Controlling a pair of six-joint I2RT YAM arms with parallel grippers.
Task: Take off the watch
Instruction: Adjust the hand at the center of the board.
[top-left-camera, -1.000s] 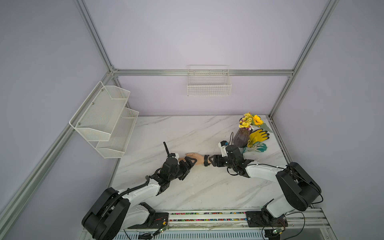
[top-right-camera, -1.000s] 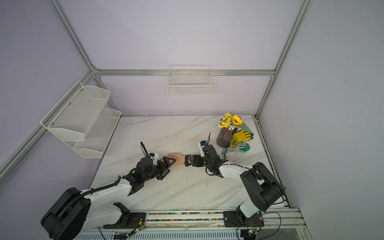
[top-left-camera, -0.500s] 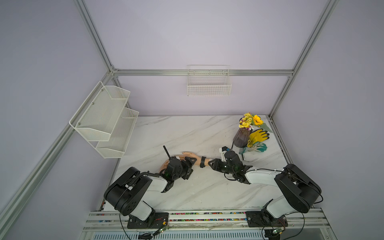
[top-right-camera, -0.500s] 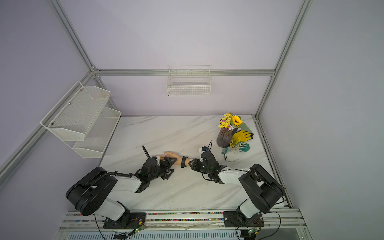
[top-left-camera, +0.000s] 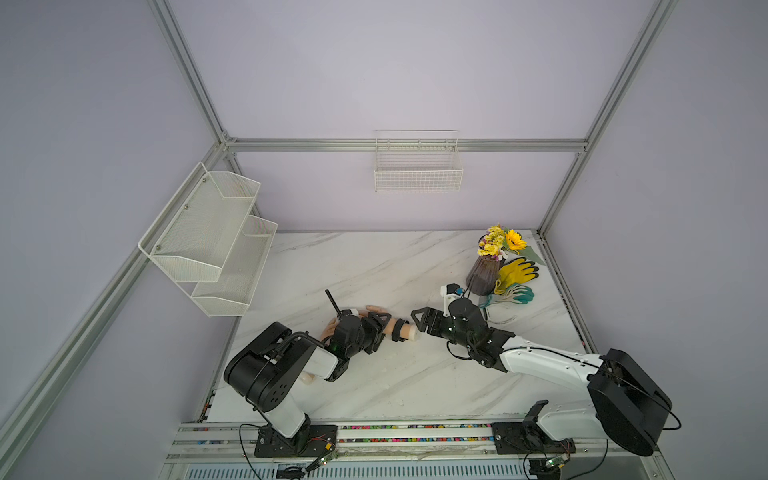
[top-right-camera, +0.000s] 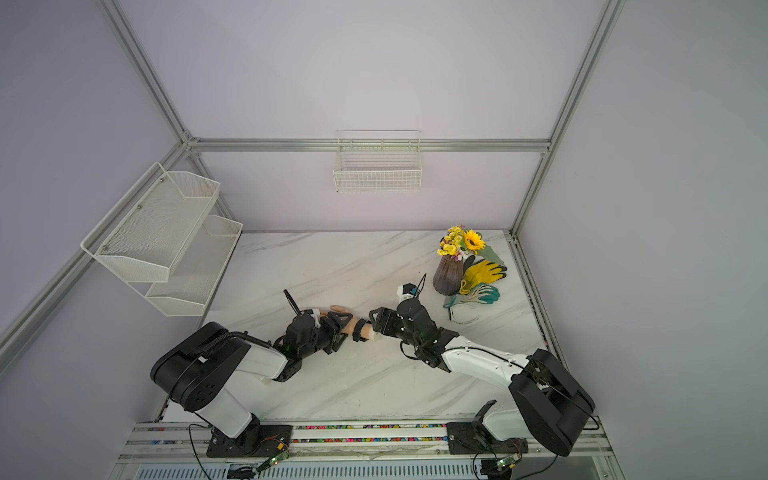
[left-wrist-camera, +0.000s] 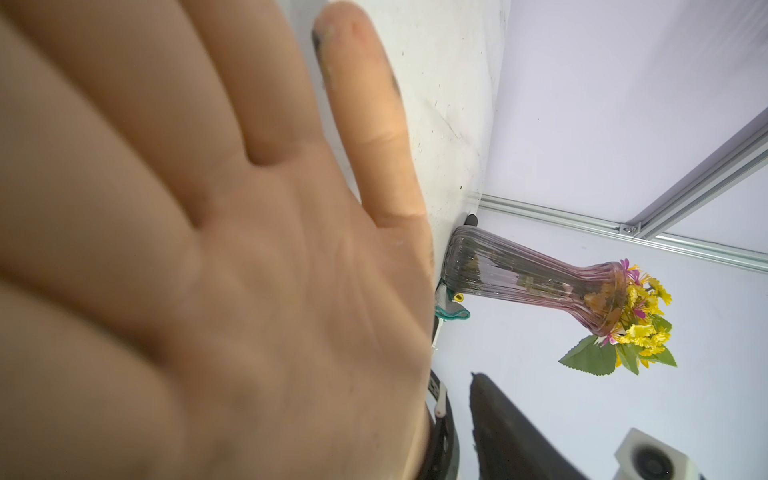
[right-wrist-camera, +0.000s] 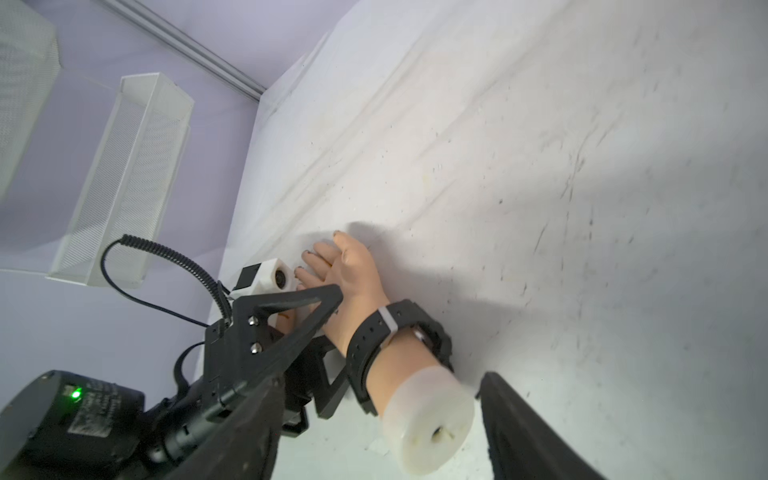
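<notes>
Vase (top-left-camera: 481, 277) holding flowers (top-left-camera: 498, 245), watch (right-wrist-camera: 415, 318) apparently buckled around wrist (right-wrist-camera: 403, 365)

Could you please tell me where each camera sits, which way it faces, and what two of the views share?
Top views: high overhead, looking down on the table; the left arm and right arm show whole.
Left wrist: on the left arm, close against the mannequin hand, facing the vase; own fingers unclear.
Right wrist: on the right arm, facing the watch and left gripper; its own fingers frame the view.
Shared: both wrist views show the mannequin hand.
</notes>
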